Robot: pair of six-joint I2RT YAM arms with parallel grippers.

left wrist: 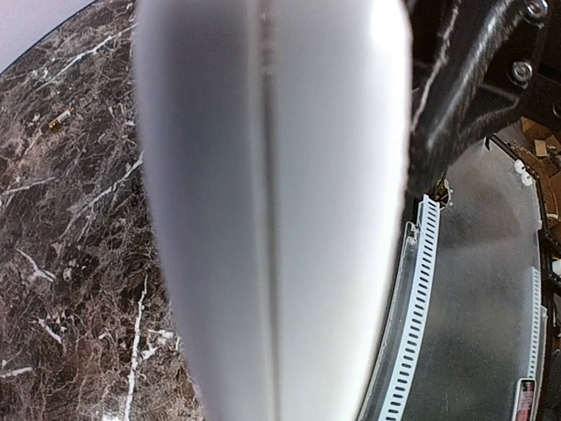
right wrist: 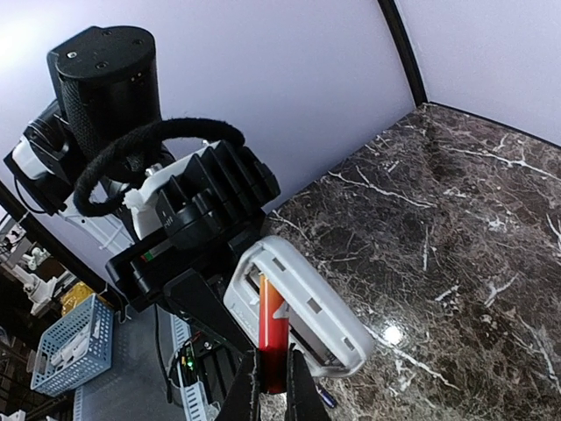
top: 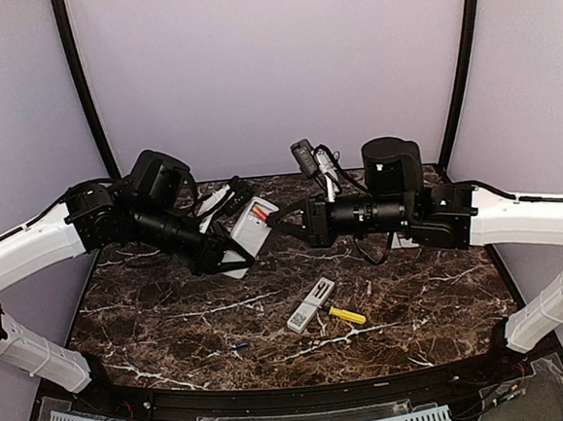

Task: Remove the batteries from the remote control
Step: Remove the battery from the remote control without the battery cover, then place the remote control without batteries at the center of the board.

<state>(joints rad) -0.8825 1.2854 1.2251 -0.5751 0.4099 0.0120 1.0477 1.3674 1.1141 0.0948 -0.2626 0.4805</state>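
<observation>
Overhead, the left gripper (top: 235,243) came in from nine o'clock, its fingers clenched on the remote control (top: 247,231) and holding it off the marble table (top: 173,317), tilted, toward eleven o'clock of the table's middle. In the left wrist view the remote control (left wrist: 272,210) filled most of the frame as a smooth white back with a faint seam down its length, and one dark finger (left wrist: 456,96) pressed against its edge at two o'clock.

From the right wrist view the remote control (right wrist: 302,303) was a rounded white shell with its back compartment open and facing the camera. Inside lay the red battery (right wrist: 272,324), a thin cylinder with a wrap running from orange at the top to red lower down, one end in the compartment and the other end raised out toward six o'clock. In the overhead view the red battery (top: 259,212) showed as a small red streak on the white body.

The right gripper (right wrist: 272,390), reaching in from three o'clock overhead (top: 275,221), had its two fingers pinched tight on the raised end of that cell.

On the table, a loose dark cell (top: 240,346) lay at seven o'clock of the middle, well apart from the arms. A flat white-grey piece (top: 310,304) rested near the middle, and the yellow-handled screwdriver (top: 346,315) lay just beside it at four o'clock.
</observation>
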